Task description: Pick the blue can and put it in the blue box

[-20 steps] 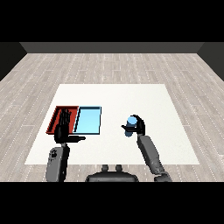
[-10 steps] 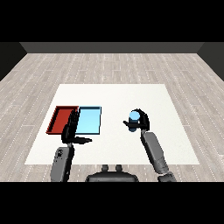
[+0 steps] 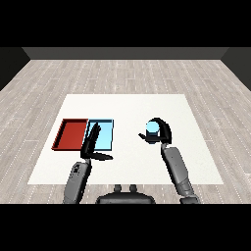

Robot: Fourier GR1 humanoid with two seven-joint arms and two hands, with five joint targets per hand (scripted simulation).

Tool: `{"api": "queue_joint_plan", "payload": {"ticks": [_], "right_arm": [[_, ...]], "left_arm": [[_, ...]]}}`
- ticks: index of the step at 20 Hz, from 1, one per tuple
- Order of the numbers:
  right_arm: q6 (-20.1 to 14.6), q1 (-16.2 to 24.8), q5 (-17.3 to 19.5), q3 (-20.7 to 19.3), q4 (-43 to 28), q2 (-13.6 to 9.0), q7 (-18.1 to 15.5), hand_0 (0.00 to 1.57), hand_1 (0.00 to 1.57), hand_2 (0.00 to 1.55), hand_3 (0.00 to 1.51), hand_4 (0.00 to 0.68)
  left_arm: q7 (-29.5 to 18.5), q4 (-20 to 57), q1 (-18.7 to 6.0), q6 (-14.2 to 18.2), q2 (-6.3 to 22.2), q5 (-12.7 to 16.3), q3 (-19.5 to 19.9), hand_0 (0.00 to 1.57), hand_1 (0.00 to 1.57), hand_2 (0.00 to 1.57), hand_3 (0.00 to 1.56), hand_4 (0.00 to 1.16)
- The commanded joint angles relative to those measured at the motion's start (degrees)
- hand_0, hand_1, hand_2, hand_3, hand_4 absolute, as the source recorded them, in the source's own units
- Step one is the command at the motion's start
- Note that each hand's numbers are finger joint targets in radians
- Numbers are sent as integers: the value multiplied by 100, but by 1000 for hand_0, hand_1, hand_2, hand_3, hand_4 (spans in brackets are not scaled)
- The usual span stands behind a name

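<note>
The blue can (image 3: 152,128) stands upright right of the table's middle, with my right hand (image 3: 163,133) curled round it from the right and behind. Whether the can rests on the table or hangs just above it I cannot tell. The light blue tray (image 3: 106,137) lies to the can's left, with the red tray (image 3: 70,134) against its left side. My left hand (image 3: 91,142) is open, its fingers straight and pointing away over the blue tray's left edge, its thumb out to the right.
The white table (image 3: 127,108) sits on a grey wood floor. Both forearms come in from the table's near edge. Bare table lies between the blue tray and the can.
My left hand has moved right, from over the red tray to the blue tray's left edge. My right hand with the can has shifted slightly away and to the right.
</note>
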Motion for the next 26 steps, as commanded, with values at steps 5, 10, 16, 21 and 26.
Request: {"api": "queue_joint_plan", "payload": {"ticks": [5,10,16,21,26], "right_arm": [[-300,-117,605,278,29,472,19,1435,1435,1452,1404,606],[-566,-190,1144,702,-502,661,710,1444,1444,1451,1398,614],[-85,-254,840,341,-26,601,199,1460,1460,1460,1398,610],[-697,-400,910,956,-309,681,656,1487,1487,1467,1400,609],[-184,-187,983,631,-549,682,429,1493,1493,1469,1401,610]], "left_arm": [[173,422,-454,711,-31,342,-813,0,0,0,0,0],[343,228,-87,357,-32,444,-945,0,0,0,0,0],[19,1139,-712,625,-32,606,-1007,0,0,0,0,0],[634,780,-880,704,43,656,-907,0,0,0,0,0],[-148,1842,-1165,1205,-31,1017,-1395,0,0,0,0,0]]}}
